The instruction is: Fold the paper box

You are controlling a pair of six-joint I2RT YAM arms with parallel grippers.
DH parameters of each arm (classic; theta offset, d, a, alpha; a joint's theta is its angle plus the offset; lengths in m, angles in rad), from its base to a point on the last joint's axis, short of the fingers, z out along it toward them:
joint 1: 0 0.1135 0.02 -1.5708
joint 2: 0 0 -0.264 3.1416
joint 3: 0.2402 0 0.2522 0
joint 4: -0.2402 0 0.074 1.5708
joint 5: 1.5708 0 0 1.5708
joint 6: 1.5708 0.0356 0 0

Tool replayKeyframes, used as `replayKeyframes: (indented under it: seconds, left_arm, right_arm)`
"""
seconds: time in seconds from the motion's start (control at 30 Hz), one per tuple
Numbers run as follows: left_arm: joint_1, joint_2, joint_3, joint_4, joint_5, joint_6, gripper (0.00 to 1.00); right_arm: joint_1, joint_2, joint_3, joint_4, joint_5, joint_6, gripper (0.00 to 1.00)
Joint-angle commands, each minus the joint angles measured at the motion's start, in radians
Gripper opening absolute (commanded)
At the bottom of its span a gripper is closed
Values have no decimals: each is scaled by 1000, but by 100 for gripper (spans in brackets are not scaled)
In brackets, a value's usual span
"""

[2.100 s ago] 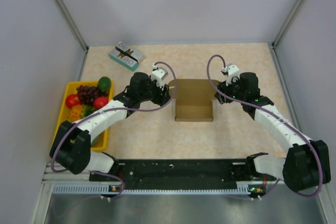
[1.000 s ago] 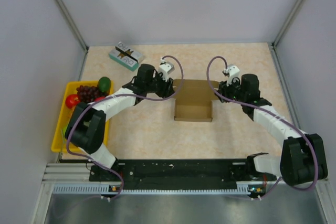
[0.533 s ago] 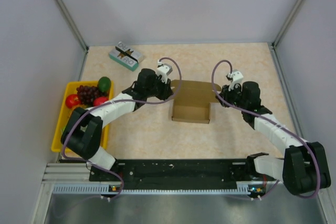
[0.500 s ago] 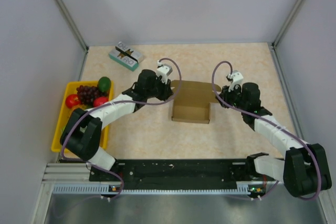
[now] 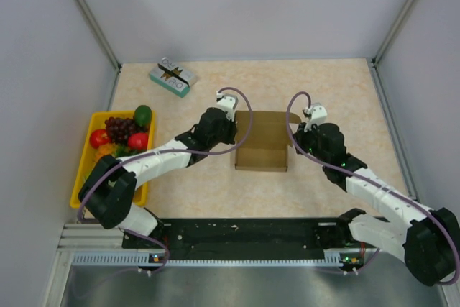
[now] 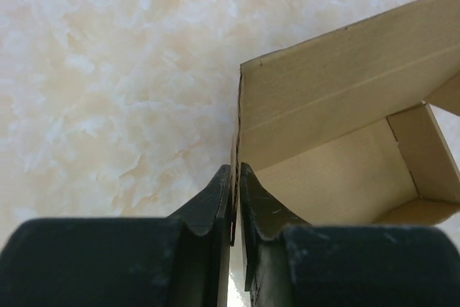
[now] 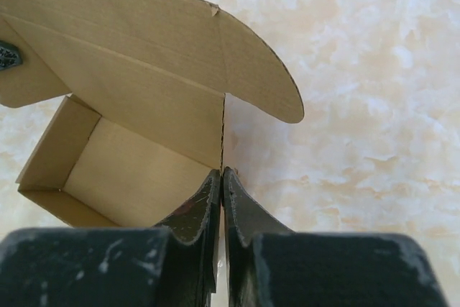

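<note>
Two pincers: the left pincer (image 6: 231, 172) and the right pincer (image 7: 221, 175) are each closed on a side edge of the paper box's raised lid.
Left grip: the black fingers (image 6: 210, 203) sit almost together, with the thin left side edge of the box's raised lid pinched between them.
Right grip: the fingers are pressed tight on the right side edge of the box's raised lid.
Box position: brown cardboard, partly folded and open on top, resting mid-table (image 5: 215, 185) directly between the two pincers; a wide flap with a rounded corner spreads behind it.
Left arm (image 5: 154, 159): stretched low from the near left, angled inward to the box's left side.
Right arm (image 5: 374, 188): stretched low from the near right, angled inward to the box's right side.
Elsewhere: a yellow tray (image 5: 83, 177) of fruit (image 5: 122, 131) at the left edge and a small printed box (image 5: 173, 77) at the far left, both well apart from the cardboard.
</note>
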Motion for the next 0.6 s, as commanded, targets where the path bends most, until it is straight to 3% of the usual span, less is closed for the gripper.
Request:
replayKeyframes:
  seconds: [0.0, 0.27, 0.57]
  left_arm:
    - [-17, -39, 3, 15, -93, -88, 12]
    - [-95, -32, -1, 21, -187, -171, 6]
    - [-177, -69, -90, 84, -332, -257, 7]
  right_arm:
    - [42, -11, 19, -11, 92, 67, 1]
    - [130, -3, 27, -66, 228, 165, 0]
    - [262, -1, -7, -76, 399, 248, 0]
